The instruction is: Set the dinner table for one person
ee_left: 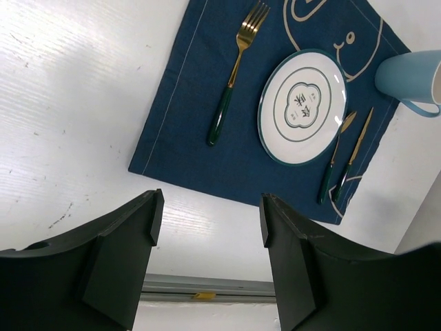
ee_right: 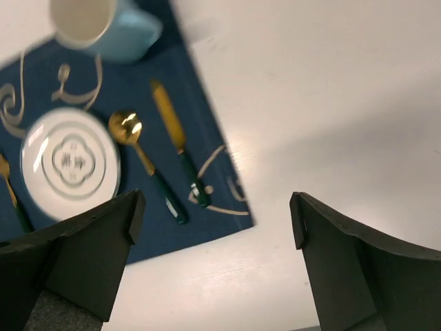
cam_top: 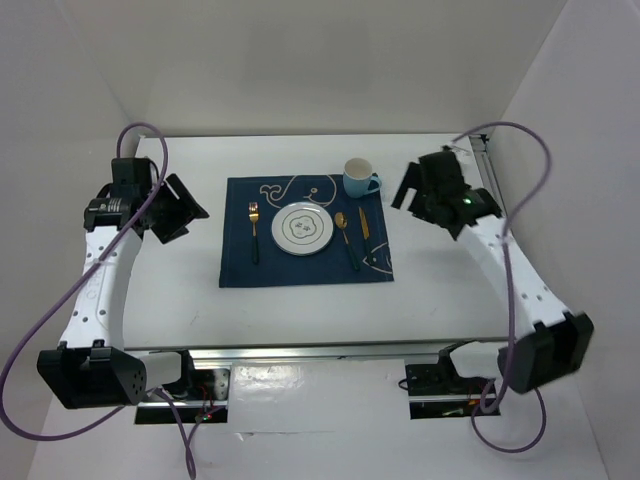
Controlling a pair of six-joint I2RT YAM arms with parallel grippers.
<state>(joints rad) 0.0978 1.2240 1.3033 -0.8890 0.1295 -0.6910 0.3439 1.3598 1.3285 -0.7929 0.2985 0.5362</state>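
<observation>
Navy placemat (cam_top: 240, 268): lying flat in the middle of the white dinner table (cam_top: 160, 300), printed with white whale outlines, and acting as the base that is gathering the whole setting in one spot.
Plate (cam_top: 302, 228): white with a dark rim, sitting at the centre of the placemat, so the cutlery is flanking it on both sides.
Fork (cam_top: 254, 232): lying on the placemat on the left arm's side of the plate and apart from it, its gold tines pointing away from the arms and its dark green handle toward them.
Spoon (cam_top: 346, 238) and knife (cam_top: 363, 225): lying side by side on the other side of the plate, not touching, parallel to the fork. The spoon is nearer the plate.
Mug (cam_top: 360, 178): light blue, standing upright at the placemat's far right corner with its handle pointing right, likely for a diner's right hand. Whether it is sitting wholly on the cloth is hard to tell.
Left gripper (ee_left: 210, 203): hovering over bare table beside the placemat, its fingers standing apart with nothing between them.
Right gripper (ee_right: 217, 203): hanging just right of the mug, its fingers spread wide and holding nothing.
Count: one placemat, one plate, one fork, one spoon, one knife, one mug, two grippers.
Progress: the setting is looking complete for one person, with both grippers standing clear of it.
</observation>
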